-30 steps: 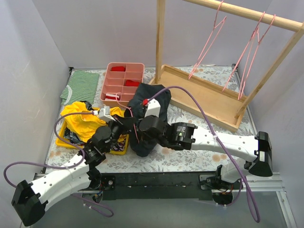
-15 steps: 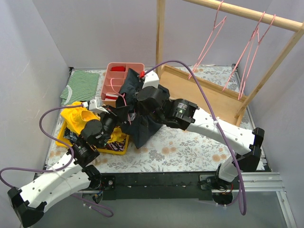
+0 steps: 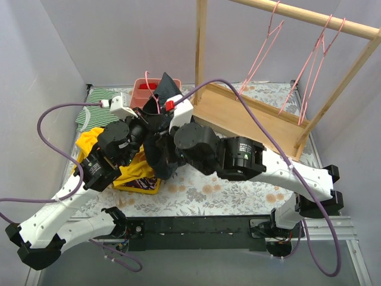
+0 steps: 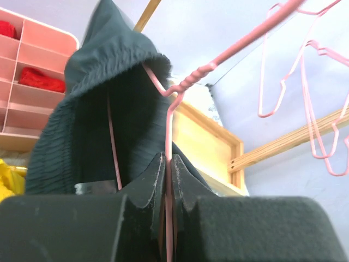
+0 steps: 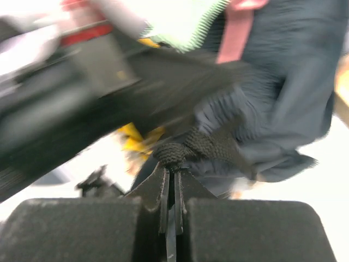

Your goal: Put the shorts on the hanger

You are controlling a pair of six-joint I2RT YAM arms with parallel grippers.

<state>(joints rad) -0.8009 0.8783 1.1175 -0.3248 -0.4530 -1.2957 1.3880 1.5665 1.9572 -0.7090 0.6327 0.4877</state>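
the left gripper (image 4: 165,164) is clamped on the hanger (image 4: 188,81). the pink wire is pinched between the closed jaws and rises straight above them to the twisted neck, so the frame is held upright and clear of the table. the shorts (image 4: 103,93) are draped over the hanger just above and to the left of this gripper, with the gathered waistband forming a peak over the wire. one pink arm of the frame is seen passing inside the dark fabric.

the right gripper (image 5: 170,173) is closed on the black braided cord (image 5: 202,144) at the waistband of the shorts, and the knot sits directly above its fingertips. this grip is judged to serve for drawing the fabric along the wire while the other arm supplies the counter-hold.

in the top view both grippers are held close together. most of the garment hangs below them, well apart from the wooden rack (image 3: 297,12) on which the spare hangers (image 3: 260,50) are hung. the threading is judged partly done. whether the wire passes fully through the waistband cannot be told. a slip of the thin cord is the likely fault.
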